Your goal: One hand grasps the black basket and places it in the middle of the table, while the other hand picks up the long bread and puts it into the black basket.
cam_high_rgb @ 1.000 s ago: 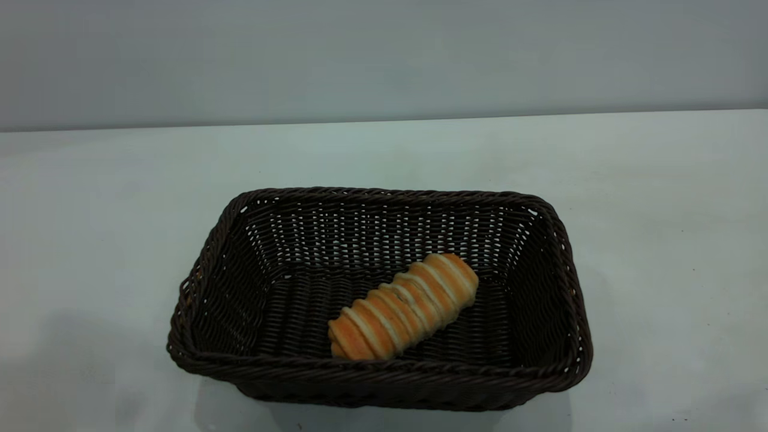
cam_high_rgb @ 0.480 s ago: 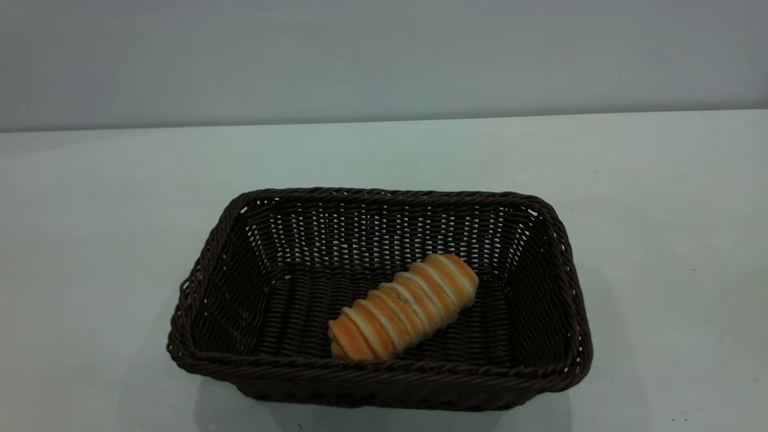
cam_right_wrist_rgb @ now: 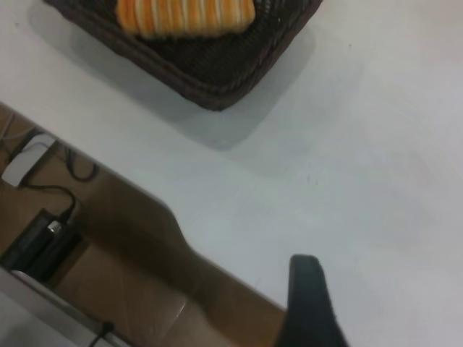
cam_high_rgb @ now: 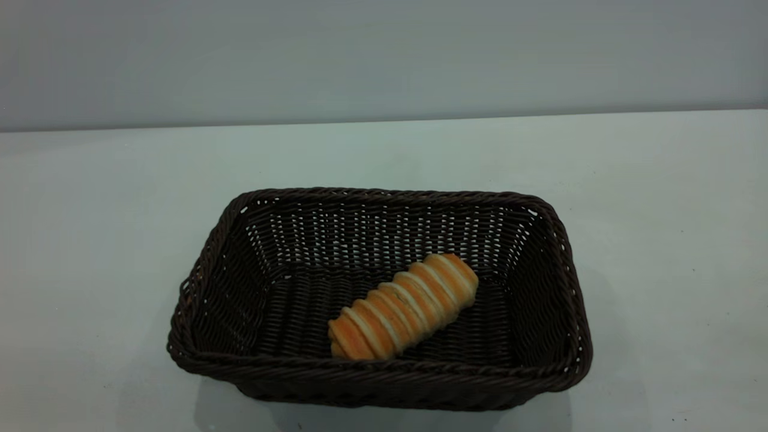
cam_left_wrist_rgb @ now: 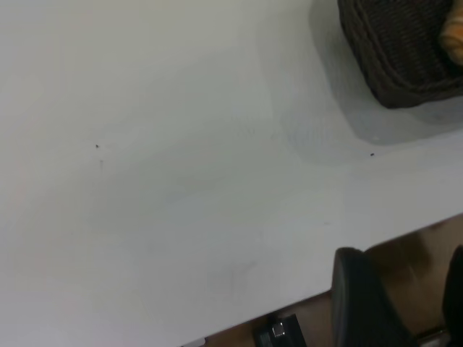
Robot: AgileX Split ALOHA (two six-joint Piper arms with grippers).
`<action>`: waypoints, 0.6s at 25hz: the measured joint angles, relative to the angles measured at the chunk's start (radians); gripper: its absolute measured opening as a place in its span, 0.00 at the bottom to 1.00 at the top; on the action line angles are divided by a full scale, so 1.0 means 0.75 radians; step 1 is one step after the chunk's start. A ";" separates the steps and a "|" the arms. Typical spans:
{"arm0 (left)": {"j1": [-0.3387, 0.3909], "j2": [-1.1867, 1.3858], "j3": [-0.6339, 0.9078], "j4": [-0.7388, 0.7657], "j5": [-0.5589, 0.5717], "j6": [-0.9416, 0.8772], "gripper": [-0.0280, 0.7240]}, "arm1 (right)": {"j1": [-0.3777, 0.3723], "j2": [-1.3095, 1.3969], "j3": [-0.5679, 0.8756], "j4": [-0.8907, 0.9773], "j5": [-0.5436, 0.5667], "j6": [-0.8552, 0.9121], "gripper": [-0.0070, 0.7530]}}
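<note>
Near edge of the table (cam_high_rgb: pixel 90 252): both arms are pulled back, out of the exterior view.

Left gripper (cam_left_wrist_rgb: pixel 394 303) hangs at the table's near edge, over the brown floor past it. Two dark fingers (cam_left_wrist_rgb: pixel 358 300) show with a clear gap between them, so the jaws are released and hold nothing. Well apart from the basket.

Right gripper (cam_right_wrist_rgb: pixel 311 303) also sits at the near edge. Only one dark finger shows in its wrist view, but its jaws are released. Nothing seen in them.

Further in: the basket (cam_high_rgb: pixel 384 372) stands flat on the table, roughly central, long side toward the camera. One corner shows in each wrist view (cam_left_wrist_rgb: pixel 405 72) (cam_right_wrist_rgb: pixel 217 79).

Inside: the bread (cam_high_rgb: pixel 402 307) lies on the basket floor, right of centre, angled from near-left to far-right. Its near end is against the front wall.

Behind the basket: bare table, then a plain grey wall (cam_high_rgb: pixel 384 54).
</note>
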 joint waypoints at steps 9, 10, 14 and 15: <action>0.000 -0.157 0.097 -0.069 -0.001 0.000 0.46 | 0.000 -0.023 0.035 0.001 -0.059 -0.001 0.73; 0.000 -0.159 0.100 -0.080 -0.001 0.000 0.46 | 0.000 -0.023 0.035 0.001 -0.061 -0.001 0.73; 0.000 -0.162 0.102 -0.084 -0.001 0.000 0.46 | 0.000 -0.023 0.036 0.001 -0.061 -0.001 0.73; 0.000 -0.162 0.104 -0.084 -0.005 0.000 0.46 | 0.000 -0.023 0.038 0.001 -0.061 -0.001 0.73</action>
